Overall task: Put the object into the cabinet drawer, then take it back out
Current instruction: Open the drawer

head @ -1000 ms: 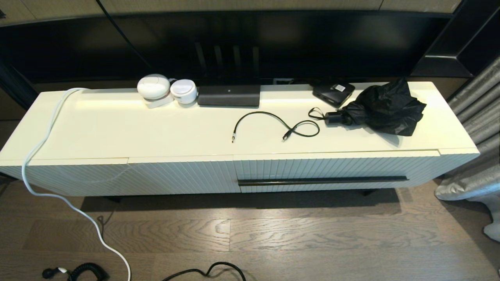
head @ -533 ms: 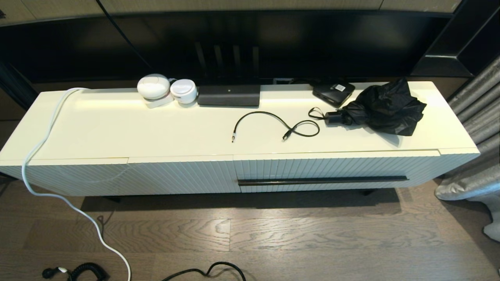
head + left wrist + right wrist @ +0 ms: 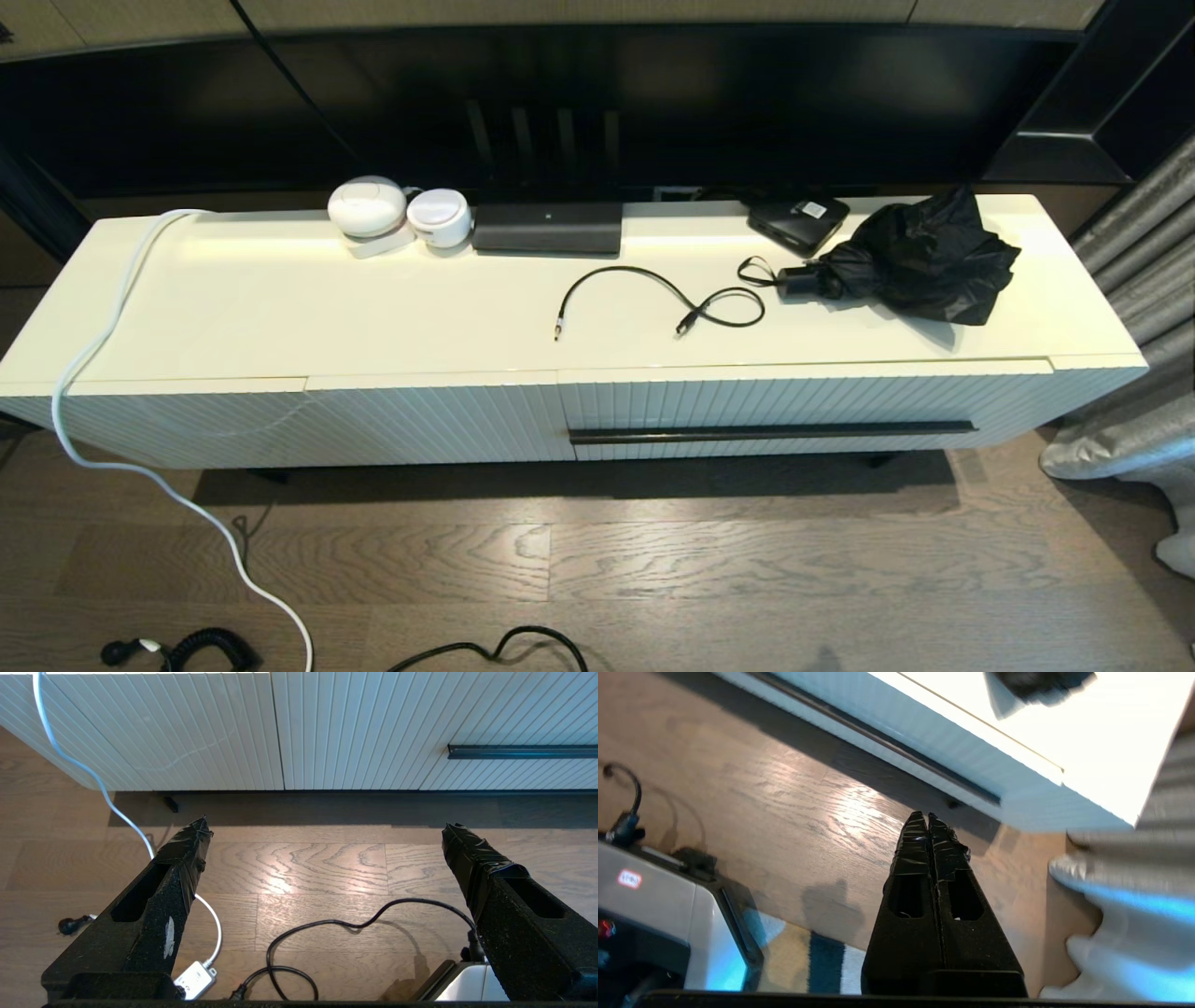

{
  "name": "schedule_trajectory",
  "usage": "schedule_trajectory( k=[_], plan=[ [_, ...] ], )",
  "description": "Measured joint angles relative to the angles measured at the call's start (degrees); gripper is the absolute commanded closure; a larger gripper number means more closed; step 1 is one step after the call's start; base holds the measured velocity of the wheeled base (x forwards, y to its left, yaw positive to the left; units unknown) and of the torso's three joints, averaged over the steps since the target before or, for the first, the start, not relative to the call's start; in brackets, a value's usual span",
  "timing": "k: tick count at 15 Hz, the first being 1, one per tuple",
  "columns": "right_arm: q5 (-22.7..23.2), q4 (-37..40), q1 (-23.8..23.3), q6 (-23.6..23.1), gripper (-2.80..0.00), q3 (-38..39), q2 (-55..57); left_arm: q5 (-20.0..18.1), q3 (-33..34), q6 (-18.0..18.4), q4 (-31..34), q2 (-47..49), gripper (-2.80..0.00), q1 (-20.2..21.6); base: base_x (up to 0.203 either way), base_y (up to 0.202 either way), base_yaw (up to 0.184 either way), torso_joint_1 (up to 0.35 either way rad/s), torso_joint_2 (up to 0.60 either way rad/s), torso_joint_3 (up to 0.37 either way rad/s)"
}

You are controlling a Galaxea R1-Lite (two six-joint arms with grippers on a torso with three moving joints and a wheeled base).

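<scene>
The cabinet drawer (image 3: 803,403) is shut, its ribbed white front carrying a long black bar handle (image 3: 773,431); its inside is hidden. On the cabinet top (image 3: 373,308) above it lie a short black cable (image 3: 653,299) and a folded black umbrella (image 3: 910,254). Neither gripper shows in the head view. My left gripper (image 3: 327,826) hangs open and empty over the wooden floor, in front of the cabinet, with the handle's end (image 3: 522,751) ahead. My right gripper (image 3: 928,815) is shut and empty above the floor near the cabinet's right end, the handle (image 3: 878,742) beyond it.
A ribbed front without a handle (image 3: 308,425) fills the cabinet's left half. A white cord (image 3: 103,355) drapes over the left end to the floor. Two white round devices (image 3: 367,207) and black boxes (image 3: 547,229) stand at the back. Grey curtain (image 3: 1130,373) hangs right; black cable (image 3: 495,649) lies on the floor.
Nothing on the cabinet has moved. A faint shadow has appeared on the floor at the bottom edge of the head view, right of centre.
</scene>
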Motion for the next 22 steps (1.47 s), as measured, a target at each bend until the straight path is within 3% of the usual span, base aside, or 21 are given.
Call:
schedule_trajectory(
  k=[5,8,16,22],
  plan=[
    [-3.4,-0.5,12.3,-6.2,0.00,-5.7,14.8,0.0,0.0,0.0,0.0,0.0,-2.80,0.0,0.000,0.000,0.000,0.000,0.00,0.000],
    [-4.9,-0.5,15.7,-14.3,0.00,-4.3,20.5,0.0,0.0,0.0,0.0,0.0,-2.80,0.0,0.000,0.000,0.000,0.000,0.00,0.000],
    [-4.3,-3.8,12.5,-41.7,0.00,-2.7,33.6,0.0,0.0,0.0,0.0,0.0,-2.80,0.0,0.000,0.000,0.000,0.000,0.00,0.000],
    [-4.0,-18.1,12.4,-49.2,0.00,-4.3,45.0,0.0,0.0,0.0,0.0,0.0,-2.80,0.0,0.000,0.000,0.000,0.000,0.00,0.000]
  ],
)
